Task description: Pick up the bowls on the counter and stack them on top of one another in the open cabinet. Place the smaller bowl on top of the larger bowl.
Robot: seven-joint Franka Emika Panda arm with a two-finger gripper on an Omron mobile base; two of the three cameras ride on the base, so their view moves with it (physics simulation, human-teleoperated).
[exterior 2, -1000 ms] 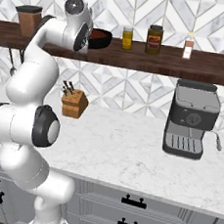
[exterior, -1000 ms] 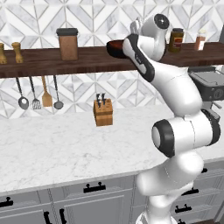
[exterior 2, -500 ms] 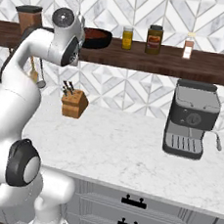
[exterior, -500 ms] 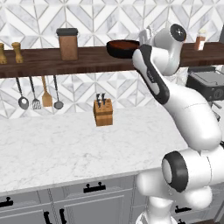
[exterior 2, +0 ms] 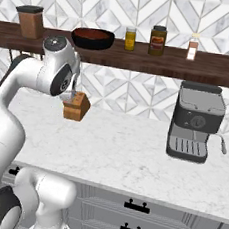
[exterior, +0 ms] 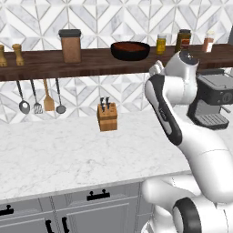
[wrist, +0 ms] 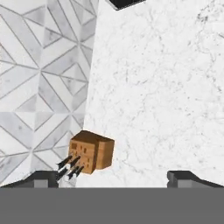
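Two stacked bowls sit upright at the upper middle of both base views: the shallow rust-red smaller bowl (exterior: 130, 46) nests inside the glossy black larger bowl (exterior: 130, 53), rims level, on the long dark brown wooden shelf board (exterior: 95, 61). Left of them on the shelf stands a brown lidded canister (exterior: 70, 45); right of them, well apart, stand a yellow jar (exterior: 161, 44) and a dark jar (exterior: 183, 40). Below, the white marble counter (exterior: 54, 157) carries a wooden knife block (exterior: 107, 118) and a grey coffee machine (exterior 2: 195, 121), with broad bare marble between them. In the hand view the two-finger gripper (wrist: 116, 177) spreads wide, holding nothing, above the knife block.
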